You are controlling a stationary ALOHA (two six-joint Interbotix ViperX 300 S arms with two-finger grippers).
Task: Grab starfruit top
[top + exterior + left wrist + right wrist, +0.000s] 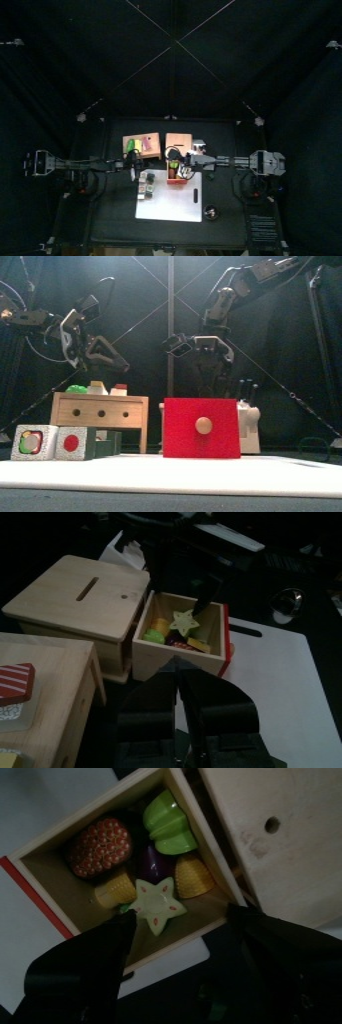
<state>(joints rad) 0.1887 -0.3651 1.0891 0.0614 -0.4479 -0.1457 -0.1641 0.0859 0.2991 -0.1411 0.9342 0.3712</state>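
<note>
The right gripper (181, 933) hangs over an open wooden box with a red front (54, 893). Its two black jaws are spread wide apart, and nothing is between them. The right wrist view looks straight down into the box.

Inside the box are toy foods. The starfruit top (158, 903) is a pale green star with red marks. It lies near the box's edge closest to the gripper, just past the jaw tips. The jaws do not touch it. Beside the star sit two yellow pieces (195, 876), one on each side of it. A dark purple piece (151, 861) lies behind the star. A brown bumpy piece (100, 846) and a green piece (167, 823) fill the far part of the box.

In the left wrist view, the star (185, 616) sits in the same open box (177, 657), with a wooden lid with a slot (80, 597) next to it. A white board (287, 662) lies on the tabletop (174, 496) under the box.

The left gripper (201, 727) is back from the box. I cannot tell if its jaws are apart or together.

In the front view, the red box (202, 428) stands in the middle, with a wooden box with holes (100, 409) beside it.
</note>
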